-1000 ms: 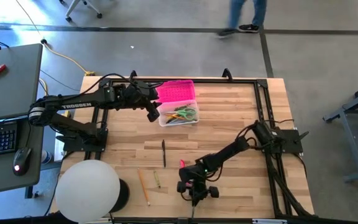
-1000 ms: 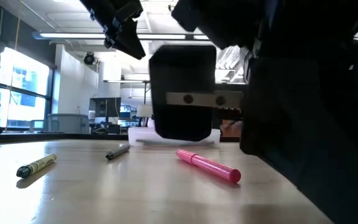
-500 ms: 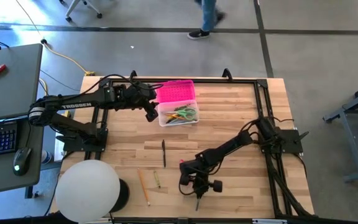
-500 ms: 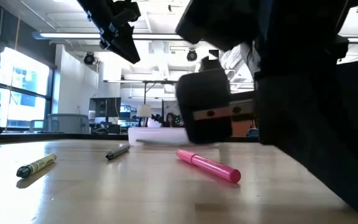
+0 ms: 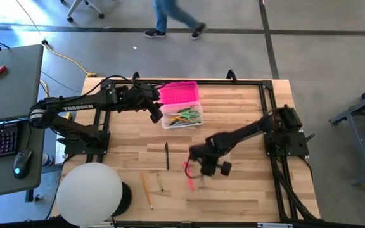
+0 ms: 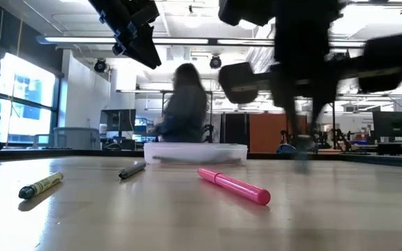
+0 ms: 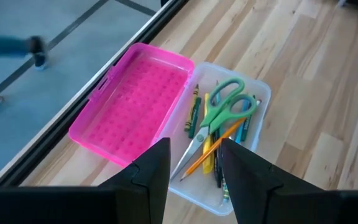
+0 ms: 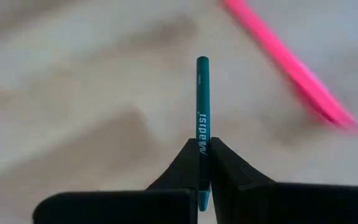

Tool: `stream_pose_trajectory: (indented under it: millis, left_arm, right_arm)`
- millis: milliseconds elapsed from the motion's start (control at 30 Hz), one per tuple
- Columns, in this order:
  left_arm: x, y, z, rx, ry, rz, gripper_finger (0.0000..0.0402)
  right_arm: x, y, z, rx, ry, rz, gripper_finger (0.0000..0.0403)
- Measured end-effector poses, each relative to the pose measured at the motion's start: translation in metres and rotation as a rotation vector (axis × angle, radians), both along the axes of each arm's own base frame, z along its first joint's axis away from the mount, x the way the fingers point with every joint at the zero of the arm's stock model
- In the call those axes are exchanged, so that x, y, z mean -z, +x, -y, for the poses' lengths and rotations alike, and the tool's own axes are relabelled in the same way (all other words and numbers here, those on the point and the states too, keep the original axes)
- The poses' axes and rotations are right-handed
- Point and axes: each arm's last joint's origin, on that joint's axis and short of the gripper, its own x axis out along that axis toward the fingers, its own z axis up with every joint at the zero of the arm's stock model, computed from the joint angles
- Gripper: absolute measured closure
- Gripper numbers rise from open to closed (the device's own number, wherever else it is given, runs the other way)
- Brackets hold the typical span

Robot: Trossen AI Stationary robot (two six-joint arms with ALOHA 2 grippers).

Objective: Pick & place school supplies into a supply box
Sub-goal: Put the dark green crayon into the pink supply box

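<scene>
Seen from above, the bench point(image 5: 233, 120) carries the supply box point(image 5: 181, 109) at its far left-centre, its pink lid point(image 5: 179, 92) folded back toward the far edge and green-handled scissors point(image 5: 187, 116) lying among pens in the clear base; the left end effector point(image 5: 155, 114) hangs just beside the box's left end, while the right end effector point(image 5: 203, 170) is out over the middle of the near half, close by a pink pen point(image 5: 188, 174). A dark pen point(image 5: 167, 156), a small green-yellow marker point(image 5: 160, 183) and an orange pencil point(image 5: 146, 190) lie to the left of it, and a person's legs cross the floor beyond the bench. From bench height the pink pen point(image 6: 234, 186) lies flat on the wood, untouched, with the marker point(image 6: 40, 185) and dark pen point(image 6: 132, 169) to its left and the box point(image 6: 195, 151) behind; the right arm is blurred here. The left wrist camera shows what the others cannot: its fingers point(image 7: 154, 168) stand apart, holding nothing, above the box point(image 7: 253, 130) with scissors point(image 7: 219, 115), crayons and a pencil inside. The right wrist camera alone shows the right end effector point(image 8: 202, 163) clamped on a teal pen point(image 8: 202, 106), lifted off the bench, printed "Madisi" along the barrel; the pink pen point(image 8: 284, 68) lies blurred beyond.
</scene>
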Motion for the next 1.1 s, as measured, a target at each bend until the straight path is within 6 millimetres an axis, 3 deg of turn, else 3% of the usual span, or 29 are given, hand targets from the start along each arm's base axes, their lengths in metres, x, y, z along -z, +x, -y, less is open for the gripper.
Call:
stream_pose_trajectory:
  millis: [167,300,400,500,600,833,1100]
  left_arm:
    - [0.000,0.000,0.000,0.001,-0.001,-0.001,0.0227]
    - [0.000,0.000,0.001,0.024,-0.022,0.003,0.0227]
    - [0.000,0.000,0.001,0.029,-0.026,0.004,0.0227]
    - [0.000,0.000,0.001,0.021,-0.018,0.003,0.0227]
    - [0.000,0.000,0.000,-0.006,0.005,-0.002,0.0227]
    - [-0.001,0.000,-0.001,-0.039,0.038,-0.006,0.0227]
    - [-0.001,0.000,-0.001,-0.048,0.026,0.001,0.0227]
  right_arm:
    - [-0.009,-0.005,0.059,0.143,-0.088,0.133,0.0400]
    - [-0.015,-0.020,0.114,0.307,-0.127,0.274,0.0400]
    - [-0.019,-0.030,0.151,0.447,-0.145,0.503,0.0399]
    - [-0.022,-0.033,0.176,0.587,-0.131,0.803,0.0399]
    - [-0.013,-0.032,0.186,0.641,-0.113,0.918,0.0400]
    - [0.016,-0.011,0.181,0.671,-0.190,0.722,0.0398]
    - [0.012,0.008,0.182,0.754,-0.287,0.724,0.0390]
